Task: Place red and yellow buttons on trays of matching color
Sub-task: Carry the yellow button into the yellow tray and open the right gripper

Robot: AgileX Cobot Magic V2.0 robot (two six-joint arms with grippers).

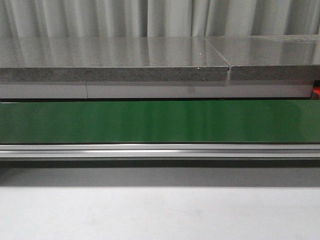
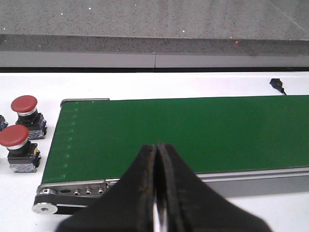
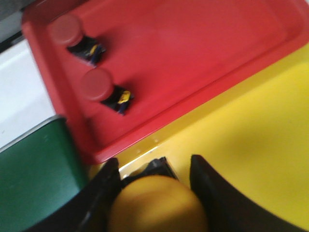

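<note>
In the right wrist view my right gripper [image 3: 154, 162] is shut on a yellow button [image 3: 157, 205], held just over the yellow tray [image 3: 260, 135] near the edge it shares with the red tray [image 3: 193, 58]. Two red buttons [image 3: 65, 30] [image 3: 95, 84] lie tipped over in the red tray. In the left wrist view my left gripper [image 2: 157, 145] is shut with nothing in it, above the near edge of the green belt [image 2: 183, 133]. Two more red buttons [image 2: 24, 104] [image 2: 14, 137] stand upright on the white table beside the belt's end. The front view shows neither gripper.
The green conveyor belt [image 1: 160, 121] runs across the front view, with a metal rail [image 1: 160, 150] before it and a grey stone counter [image 1: 115, 62] behind. A small black plug [image 2: 276, 83] lies on the white table beyond the belt.
</note>
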